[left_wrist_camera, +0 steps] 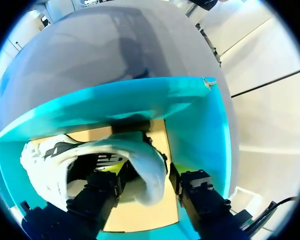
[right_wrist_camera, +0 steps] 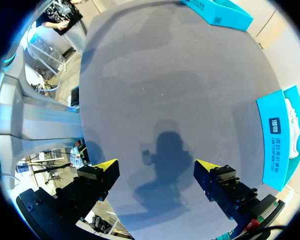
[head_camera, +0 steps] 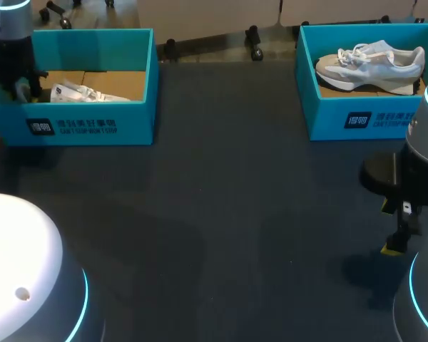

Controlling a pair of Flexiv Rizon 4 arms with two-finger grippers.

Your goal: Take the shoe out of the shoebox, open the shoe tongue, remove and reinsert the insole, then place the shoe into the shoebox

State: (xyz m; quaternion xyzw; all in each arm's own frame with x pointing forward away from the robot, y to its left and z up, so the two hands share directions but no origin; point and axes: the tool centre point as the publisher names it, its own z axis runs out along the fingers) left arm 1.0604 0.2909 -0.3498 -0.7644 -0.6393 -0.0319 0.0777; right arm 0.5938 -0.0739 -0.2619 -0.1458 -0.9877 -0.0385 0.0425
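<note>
Two teal shoeboxes stand at the far side of the dark table (head_camera: 228, 199), one near each far corner, well apart. Both have no lid on.

The left shoebox (head_camera: 93, 125) holds a white shoe (left_wrist_camera: 50, 165). It lies on the brown cardboard floor of the box. The shoe is soft and white, with a dark mark on its side and a dark inside. Its round opening faces up toward the wrist camera. In the head view only part of the white shoe shows over the box wall.

The left gripper (left_wrist_camera: 144, 172) is down inside this box, at the end nearest the table's left edge. It is right at the back rim of the shoe. It is not squeezing the shoe but opening around it.

The right shoebox (head_camera: 357, 117) holds a grey and white sneaker (head_camera: 371, 64). It lies the long way in its box, with white laces and a thick pale sole.

The right gripper (right_wrist_camera: 156, 170) hangs over the bare table near the right edge, away from both boxes. Its two yellow tips are wide apart and hold nothing. Its dark shadow lies on the table under it.
</note>
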